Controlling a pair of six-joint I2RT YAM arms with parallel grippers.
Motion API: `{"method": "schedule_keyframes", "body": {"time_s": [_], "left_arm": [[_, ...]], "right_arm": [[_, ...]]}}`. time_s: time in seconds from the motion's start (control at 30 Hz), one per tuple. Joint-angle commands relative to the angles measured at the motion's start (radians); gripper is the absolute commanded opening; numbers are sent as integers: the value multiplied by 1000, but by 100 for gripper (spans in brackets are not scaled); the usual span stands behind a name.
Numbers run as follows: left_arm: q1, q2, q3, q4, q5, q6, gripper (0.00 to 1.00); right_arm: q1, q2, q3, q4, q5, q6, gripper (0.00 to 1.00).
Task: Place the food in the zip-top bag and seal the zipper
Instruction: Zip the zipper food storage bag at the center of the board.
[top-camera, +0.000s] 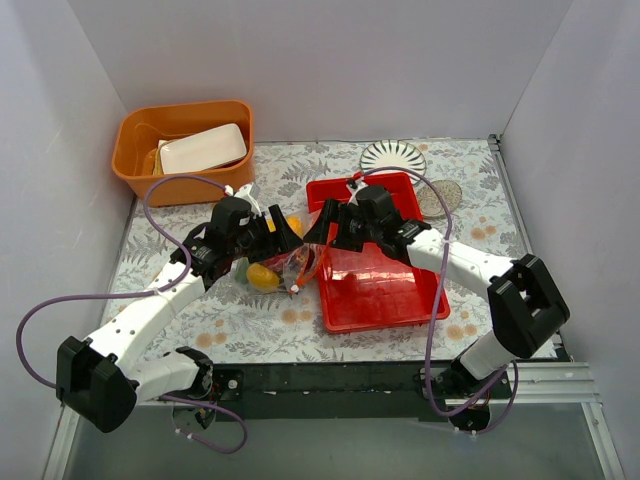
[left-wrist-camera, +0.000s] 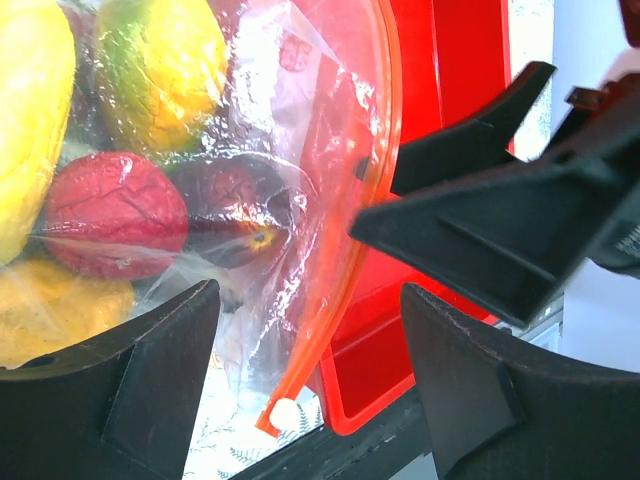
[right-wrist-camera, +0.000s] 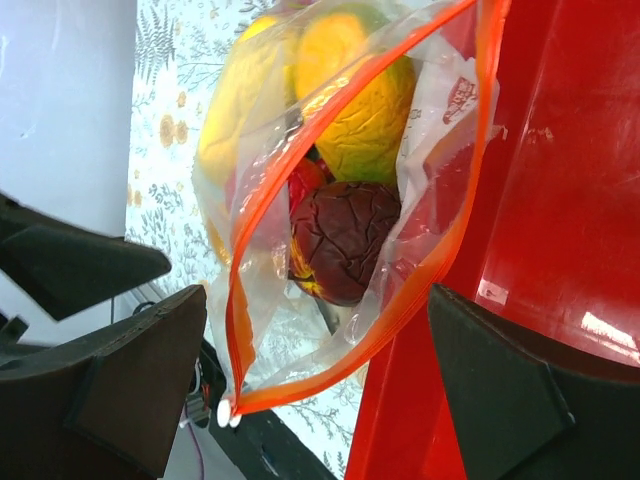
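Red tray (top-camera: 380, 290) flanks the zip-top bag (top-camera: 293, 264) between left tool (left-wrist-camera: 308, 300) and right tool (right-wrist-camera: 318, 300), both gaping.

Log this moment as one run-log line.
food: in zip-top bag | zipper: gaping | left gripper: open, astride zipper | right gripper: open, astride bag mouth | red tray: beside bag

It's a robotics lab booth, I'd say: white panels (top-camera: 400, 60) box in a floral-clothed table (top-camera: 262, 322), with a left arm (top-camera: 140, 320) and right arm (top-camera: 465, 262) bolted at its near edge.
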Motion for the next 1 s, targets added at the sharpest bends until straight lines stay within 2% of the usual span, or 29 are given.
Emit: {"method": "schedule_keyframes", "body": {"time_s": [0.0,0.33,0.87,0.97], "left_arm": [[0,-34,-10,-13,-22,8,72],[0,-43,-18,-22,-32,12,72],[0,-58,-23,-41,-35,9,72],[-1,-68,-38,-39,-30,0,72]], "right_arm": [[1,46,58,20,29,20,98],[1,-12,49,-55,126,7,98],[-8,109,75,101,9,8,98],[-11,94,49,133,-3,13,86]]}}
